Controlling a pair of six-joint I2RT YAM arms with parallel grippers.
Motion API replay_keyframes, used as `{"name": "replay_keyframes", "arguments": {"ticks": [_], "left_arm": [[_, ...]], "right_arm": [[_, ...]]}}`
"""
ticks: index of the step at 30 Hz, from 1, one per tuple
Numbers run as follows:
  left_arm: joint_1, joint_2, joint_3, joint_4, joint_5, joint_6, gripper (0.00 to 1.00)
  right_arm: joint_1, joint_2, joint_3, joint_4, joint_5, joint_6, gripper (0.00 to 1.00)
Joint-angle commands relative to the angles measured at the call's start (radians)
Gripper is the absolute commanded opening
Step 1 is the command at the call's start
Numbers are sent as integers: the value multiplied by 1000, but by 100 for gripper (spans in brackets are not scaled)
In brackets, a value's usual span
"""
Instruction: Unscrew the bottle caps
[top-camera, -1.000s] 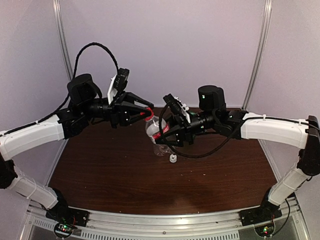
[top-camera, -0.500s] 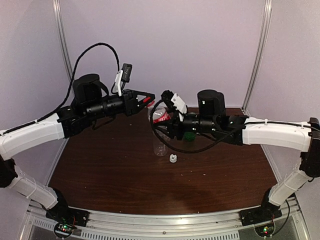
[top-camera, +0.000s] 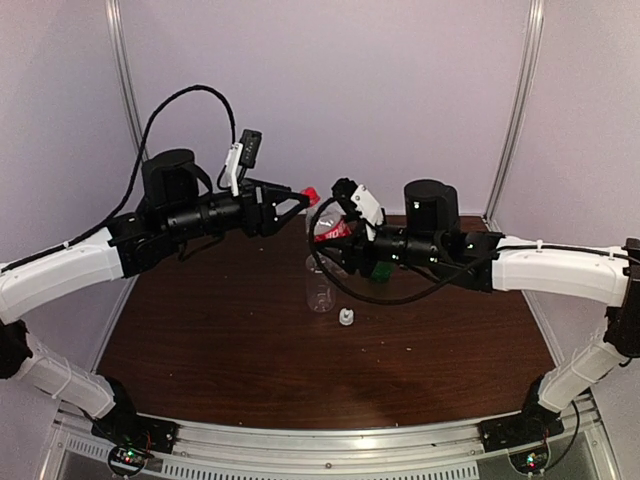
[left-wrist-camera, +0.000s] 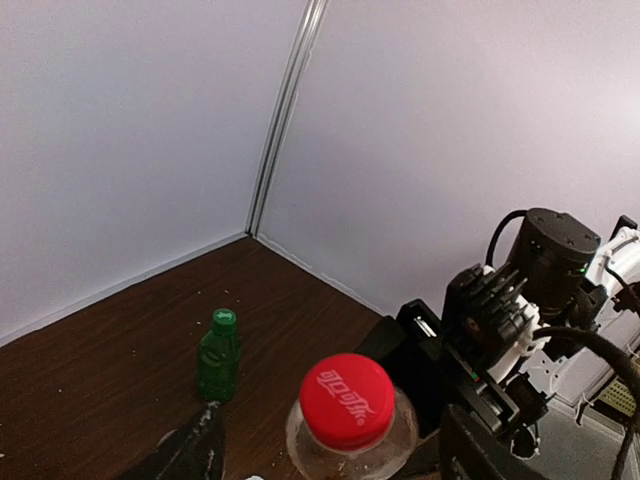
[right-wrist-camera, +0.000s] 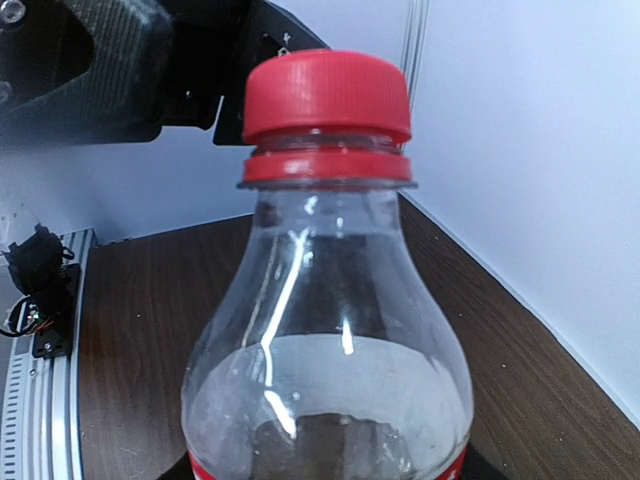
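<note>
My right gripper (top-camera: 338, 242) is shut on the clear bottle with the red label (right-wrist-camera: 325, 350) and holds it tilted above the table. The red cap (left-wrist-camera: 347, 400) sits on its neck. My left gripper (left-wrist-camera: 330, 430) is open around that cap (top-camera: 311, 193), one finger on each side and neither touching it. The green bottle (left-wrist-camera: 218, 355) stands further back with its green cap (left-wrist-camera: 224, 320) on. Below the held bottle, a clear unlabelled bottle (top-camera: 320, 288) stands without a cap. A white cap (top-camera: 346, 318) lies beside it on the table.
The brown table (top-camera: 200, 350) is enclosed by pale walls at the back and sides. The two arms meet over its back middle. The green bottle (top-camera: 378, 268) is partly hidden behind my right arm.
My left gripper was shut on the red cap and has now opened around it. The right arm has turned the bottle and shifted it toward the back.
</note>
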Motion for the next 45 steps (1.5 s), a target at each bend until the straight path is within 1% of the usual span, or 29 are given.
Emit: {"name": "replay_keyframes", "arguments": {"ticks": [1, 4, 8, 11, 14, 16, 21, 30, 36, 39, 42, 44, 45], "left_arm": [[45, -66, -33, 66, 161, 87, 77], [67, -86, -46, 89, 288, 124, 80], [79, -98, -62, 137, 495, 170, 82], [79, -93, -79, 213, 630, 163, 83], [79, -77, -93, 285, 712, 133, 82], [79, -62, -94, 300, 750, 125, 81], [77, -32, -107, 362, 799, 84, 73], [77, 1, -113, 424, 815, 28, 51], [76, 7, -113, 423, 802, 19, 34], [76, 6, -106, 385, 754, 21, 26], [76, -1, -87, 320, 660, 25, 18], [71, -7, -66, 248, 536, 25, 17], [65, -11, -50, 196, 454, 25, 17]], "right_arm": [[-6, -50, -16, -15, -167, -34, 53], [-12, -51, -8, -35, -307, -46, 54], [-21, -33, 31, -77, -502, -47, 54], [-26, -5, 66, -102, -635, -33, 55], [-32, 26, 100, -109, -738, -10, 55], [-35, 38, 109, -99, -785, 7, 55], [-46, 63, 118, -52, -862, 59, 55], [-52, 77, 120, -24, -880, 90, 55], [-55, 71, 117, -19, -837, 98, 54], [-56, 62, 115, -27, -745, 102, 53], [-56, 41, 109, -46, -594, 91, 53], [-55, 27, 100, -54, -465, 81, 53], [-55, 19, 93, -53, -374, 79, 53]]}}
